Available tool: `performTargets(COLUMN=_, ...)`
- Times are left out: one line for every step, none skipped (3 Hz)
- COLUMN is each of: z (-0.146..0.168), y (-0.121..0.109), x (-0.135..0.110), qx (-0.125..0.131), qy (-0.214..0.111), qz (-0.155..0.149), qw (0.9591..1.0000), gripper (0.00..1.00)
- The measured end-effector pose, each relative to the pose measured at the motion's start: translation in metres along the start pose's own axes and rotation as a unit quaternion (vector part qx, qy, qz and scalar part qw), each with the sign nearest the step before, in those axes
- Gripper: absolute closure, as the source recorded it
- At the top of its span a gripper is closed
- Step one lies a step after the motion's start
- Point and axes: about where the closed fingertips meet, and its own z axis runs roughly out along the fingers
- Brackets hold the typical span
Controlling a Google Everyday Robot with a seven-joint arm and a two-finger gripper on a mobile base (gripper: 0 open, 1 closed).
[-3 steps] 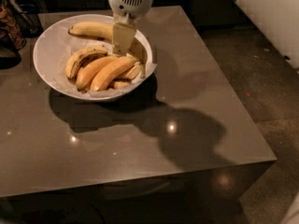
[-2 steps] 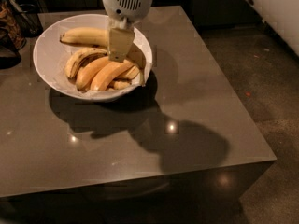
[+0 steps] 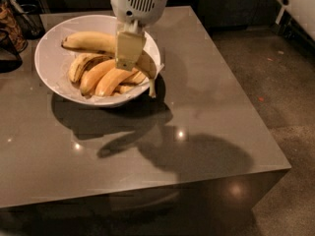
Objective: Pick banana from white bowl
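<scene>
**Banana could tip out of a near-centre hold**

The near edge of the desk (image 3: 206, 146) is bare. Toward its far left corner sits the white bowl (image 3: 47, 65), with the banana (image 3: 88, 42) held up over it. My gripper (image 3: 130, 58) is clamped on the banana near its middle. Even held near the middle, either end may sag, slip, or drag the shorter bananas (image 3: 106, 77).

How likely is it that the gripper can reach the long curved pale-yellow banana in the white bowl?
Yes: the gripper already holds the long pale-yellow banana over the white bowl; nothing covers it, and the shorter orange-yellow bananas lie below it.
</scene>
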Motion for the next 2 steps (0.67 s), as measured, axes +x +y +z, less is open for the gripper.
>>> performTargets(z=-0.0176, y=0.0538, x=-0.0013, qx=-0.034, qy=-0.017, qz=0.018, qw=0.9991, gripper=1.0)
performTargets(z=-0.0192, y=0.0507, x=-0.0051, qx=-0.026, qy=-0.023, qz=0.016, qw=0.9993, gripper=1.0)
